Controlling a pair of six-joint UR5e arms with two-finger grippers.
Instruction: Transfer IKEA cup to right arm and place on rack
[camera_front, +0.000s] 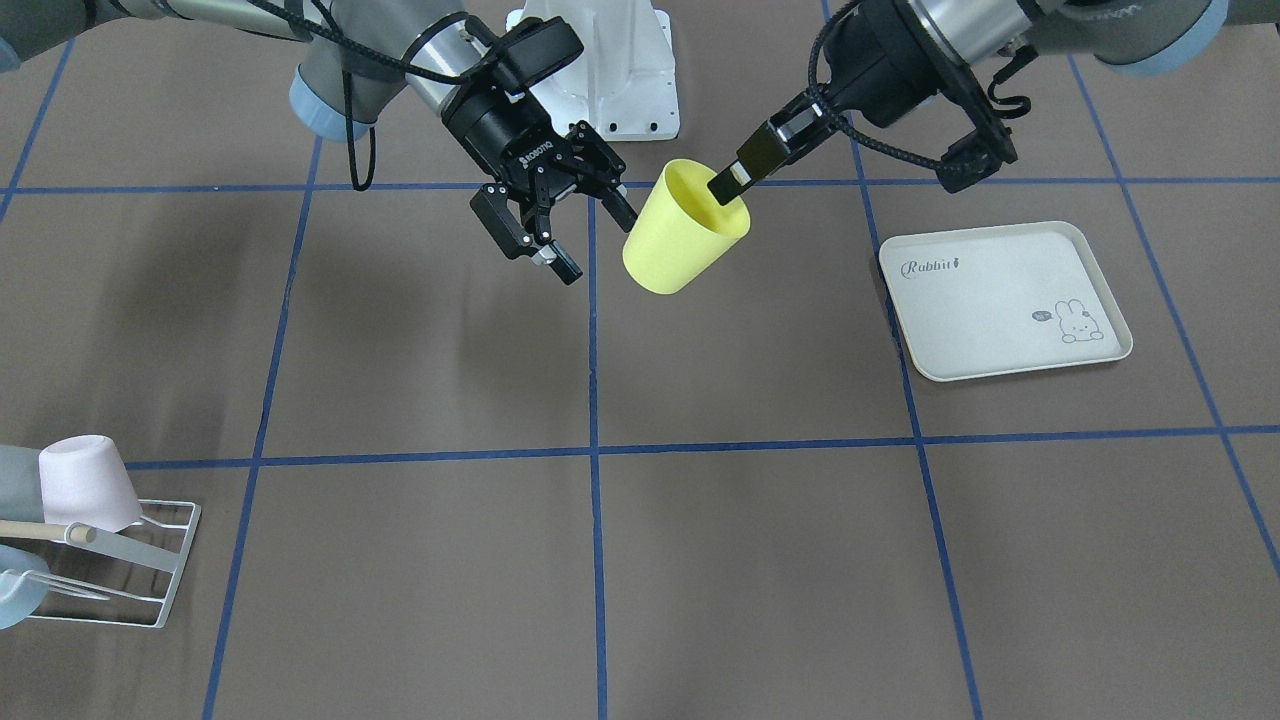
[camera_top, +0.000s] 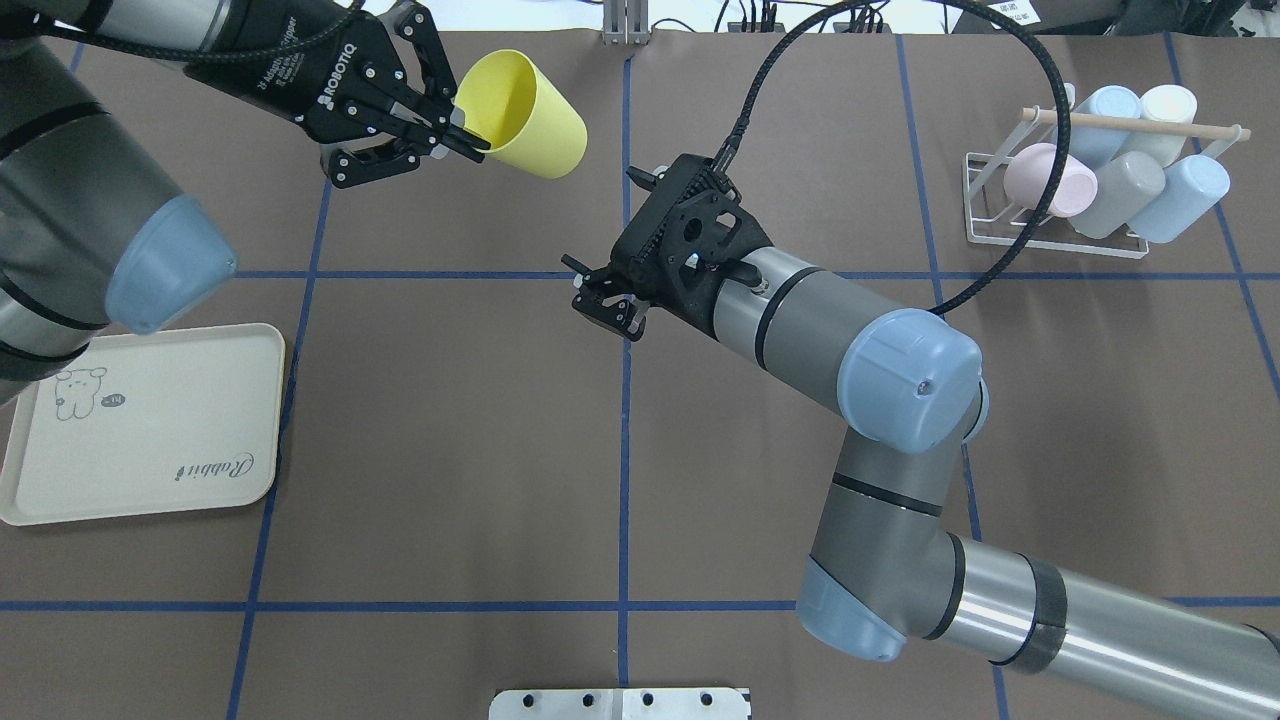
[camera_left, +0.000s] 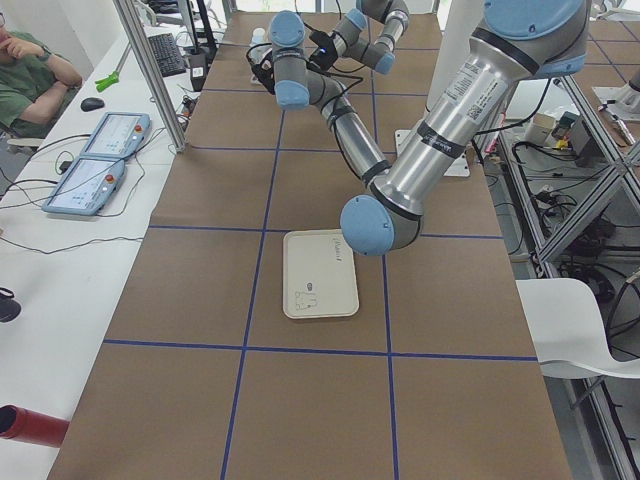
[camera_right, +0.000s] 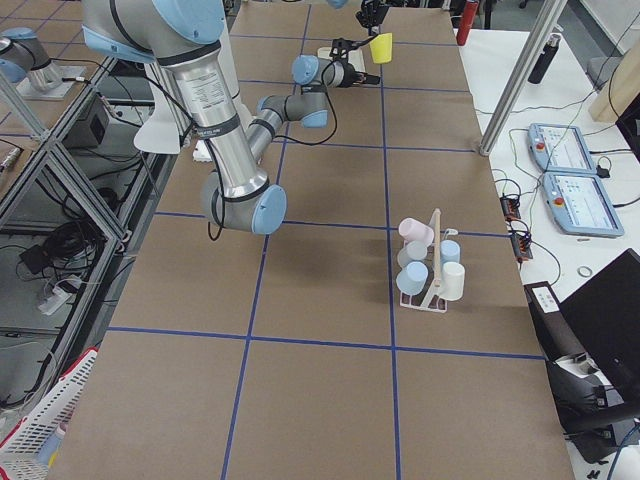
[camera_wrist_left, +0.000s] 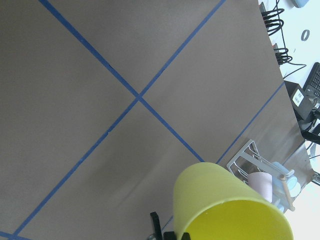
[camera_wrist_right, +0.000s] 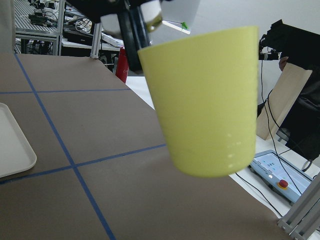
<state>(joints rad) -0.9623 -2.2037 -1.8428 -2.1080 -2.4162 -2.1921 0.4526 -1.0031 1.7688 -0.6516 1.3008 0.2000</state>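
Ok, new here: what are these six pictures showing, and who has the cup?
The robot's left arm and right arm work over a brown table taped in blue squares. Views: one facing the robot, one over its shoulders, one from each table end, one per wrist. The left gripper pinches the rim of the yellow plastic cup in mid-air. The right gripper is open beside it, not touching. On the table: a cream rabbit-print tray and a white wire rack holding pastel cups.

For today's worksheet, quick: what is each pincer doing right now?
Left pincer: closed on the yellow cup, at its rim.
Right pincer: open, holding nothing.
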